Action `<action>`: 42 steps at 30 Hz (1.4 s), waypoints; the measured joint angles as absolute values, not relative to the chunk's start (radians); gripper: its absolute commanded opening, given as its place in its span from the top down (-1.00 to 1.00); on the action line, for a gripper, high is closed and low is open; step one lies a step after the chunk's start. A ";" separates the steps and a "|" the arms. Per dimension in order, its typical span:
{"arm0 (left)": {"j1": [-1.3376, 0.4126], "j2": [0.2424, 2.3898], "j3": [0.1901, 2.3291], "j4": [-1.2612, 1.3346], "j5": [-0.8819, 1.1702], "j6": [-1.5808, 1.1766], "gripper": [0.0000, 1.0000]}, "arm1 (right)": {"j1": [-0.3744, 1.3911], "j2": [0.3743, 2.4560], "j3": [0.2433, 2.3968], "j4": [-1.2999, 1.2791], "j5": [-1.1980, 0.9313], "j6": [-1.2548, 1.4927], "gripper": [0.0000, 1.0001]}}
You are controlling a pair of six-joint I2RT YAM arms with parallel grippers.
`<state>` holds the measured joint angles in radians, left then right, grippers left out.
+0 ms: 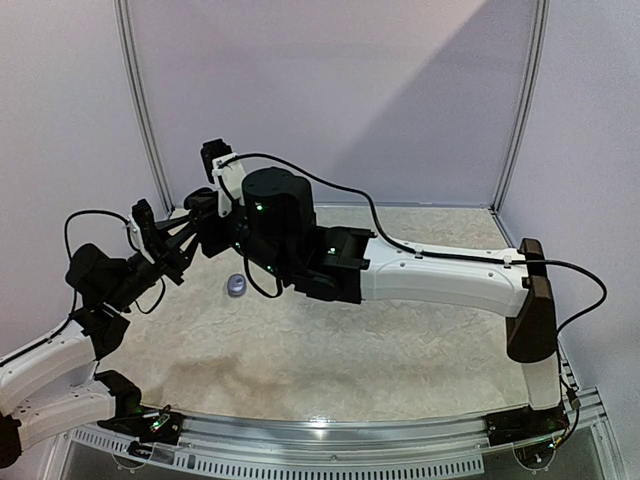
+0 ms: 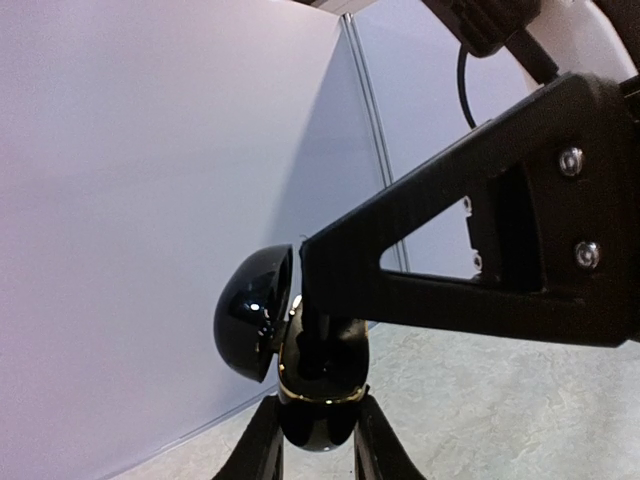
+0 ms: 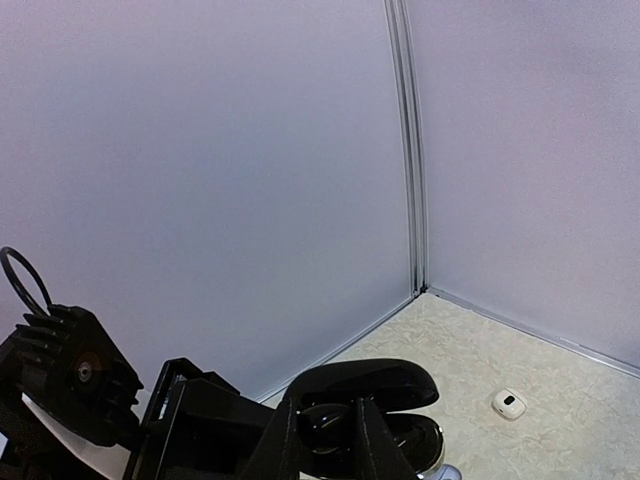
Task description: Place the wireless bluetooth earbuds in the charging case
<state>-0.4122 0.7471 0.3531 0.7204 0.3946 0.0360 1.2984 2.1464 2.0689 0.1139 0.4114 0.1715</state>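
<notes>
Room: pale lilac wall panels [image 1: 350, 100] are boxing in the back & sides, w/ a metal corner post [image 3: 405, 150] running up the far corner.
Table: beige mottled mat [image 1: 400, 350] is lying w/ soft ripples; prob grippy enough that tiny bits aren't rolling.
Arms: both are reaching toward the far-left corner & meeting in mid-air, above the mat.
L gripper [image 2: 318, 440]: is clamping the base of the charging case [image 2: 250, 320], fingers tight on either side. Prob acting as a vice so the case isn't shifting while the other arm is working.
R gripper [image 3: 325, 430]: fingertips are dipping into the open case, nearly together. Can't tell if a bud is pinched btw them, too dark.
Case: glossy black, lid is standing wide open, mouth is facing the R fingers.
Earbuds: none clearly showing in the case. Small silvery piece [image 1: 236, 286] is lying on the mat under the arms, and small white piece [image 3: 508, 404] is sitting nearer the back corner. Both are looking like buds waiting, tho too small to be sure.
</notes>
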 measured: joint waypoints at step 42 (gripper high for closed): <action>-0.412 0.760 0.352 0.693 0.389 0.021 1.00 | 1.287 2.158 2.049 0.102 0.407 0.199 0.60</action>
